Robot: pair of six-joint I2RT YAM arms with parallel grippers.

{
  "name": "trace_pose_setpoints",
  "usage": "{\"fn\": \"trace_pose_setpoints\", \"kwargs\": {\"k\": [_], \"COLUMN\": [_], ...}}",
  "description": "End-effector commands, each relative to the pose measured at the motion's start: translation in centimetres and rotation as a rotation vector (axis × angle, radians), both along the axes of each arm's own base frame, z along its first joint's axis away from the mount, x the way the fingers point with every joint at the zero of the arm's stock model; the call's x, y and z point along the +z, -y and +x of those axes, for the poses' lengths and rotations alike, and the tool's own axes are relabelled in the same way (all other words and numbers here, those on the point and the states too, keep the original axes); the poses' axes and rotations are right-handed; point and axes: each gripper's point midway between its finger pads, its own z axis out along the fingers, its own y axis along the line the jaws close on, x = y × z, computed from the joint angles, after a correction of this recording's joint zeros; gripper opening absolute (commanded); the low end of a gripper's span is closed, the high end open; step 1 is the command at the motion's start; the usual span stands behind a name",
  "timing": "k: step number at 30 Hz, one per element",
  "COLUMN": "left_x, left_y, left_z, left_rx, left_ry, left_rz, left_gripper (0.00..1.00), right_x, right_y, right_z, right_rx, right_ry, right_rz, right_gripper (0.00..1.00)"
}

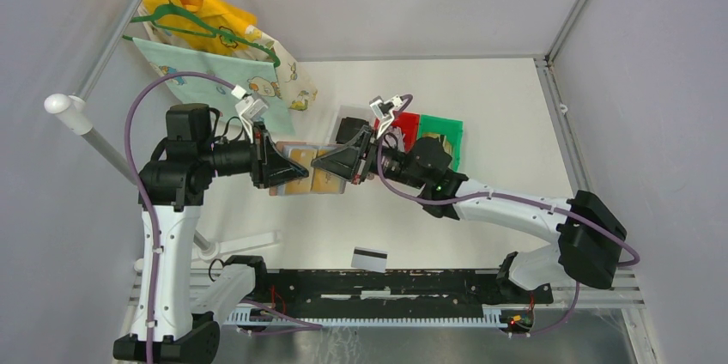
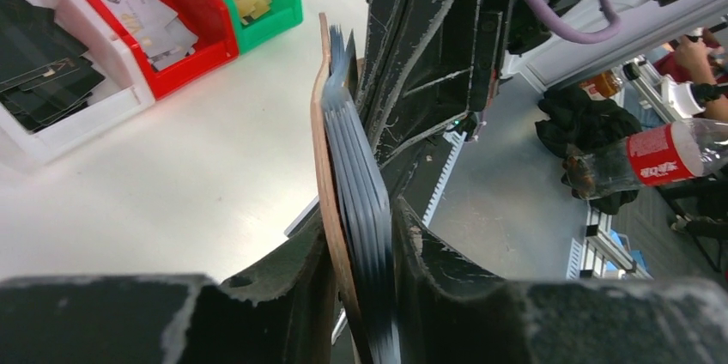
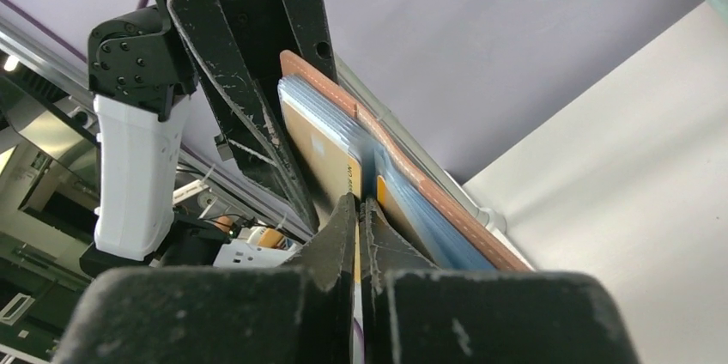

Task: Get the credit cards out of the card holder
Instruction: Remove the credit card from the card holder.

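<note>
Currently held between both grippers: 1 reddish-brown leather folding card holder (image 1: 305, 168), open, light blue pockets showing. Left gripper (image 2: 360, 235) is clamped on its edge. Right gripper (image 3: 359, 214) is pinched, fingers nearly together, on 1 gold plastic credit card (image 3: 322, 154) in a pocket. 1 white black-striped credit card (image 1: 369, 258) lies on the white table (image 1: 481, 98) near the arm bases.

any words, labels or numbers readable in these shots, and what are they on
Nothing can be read with certainty.
Gold credit card in the card holder: small dark print along its edge, too small to read.
Bottle: white lettering on its red label, too blurred to read.
Cards in the red bin: markings too small to read.
</note>
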Motion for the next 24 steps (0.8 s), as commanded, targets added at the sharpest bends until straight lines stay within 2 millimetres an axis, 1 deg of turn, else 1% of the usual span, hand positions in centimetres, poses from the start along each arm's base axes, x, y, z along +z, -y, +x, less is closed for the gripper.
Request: {"fn": "trace_pose_setpoints", "kwargs": {"k": [1,7,12,14,16,21,22,24], "left_x": [3.4,4.1,4.6,4.7,5.0,5.2,5.2,5.2], "left_y": [1.5,1.8,1.9,2.0,2.0,2.0,2.0,2.0], "left_z": [-3.5,-4.2,-4.5,-4.6,-4.8,-4.9,-4.9,-5.0], "left_rx": [-0.171,-0.226,-0.246,-0.258,-0.267,-0.280,-0.283,-0.283], "left_ry": [0.025,-0.001,-0.012,-0.021,-0.026,-0.048,-0.045,-0.046], "left_rz": [-0.141,-0.187,-0.206,-0.216,-0.226,-0.241,-0.242,-0.242], "left_gripper": [0.36,0.39,0.31,0.30,0.30,0.34,0.32,0.24], "right_x": [2.0,2.9,3.0,3.0,2.8,2.6,2.6,2.6], "right_y": [0.7,2.0,3.3,3.8,4.1,4.4,4.5,4.5], "right_z": [-0.7,-2.2,-2.8,-3.1,-3.2,-3.2,-3.2,-3.2], "right_rx": [-0.004,0.052,0.064,0.071,0.075,0.070,0.069,0.070], "right_ry": [0.021,0.033,0.038,0.043,0.042,0.040,0.041,0.041], "right_rz": [0.114,0.219,0.267,0.282,0.285,0.285,0.287,0.288], "right_gripper": [0.00,0.00,0.00,0.00,0.00,0.00,0.00,0.00]}}
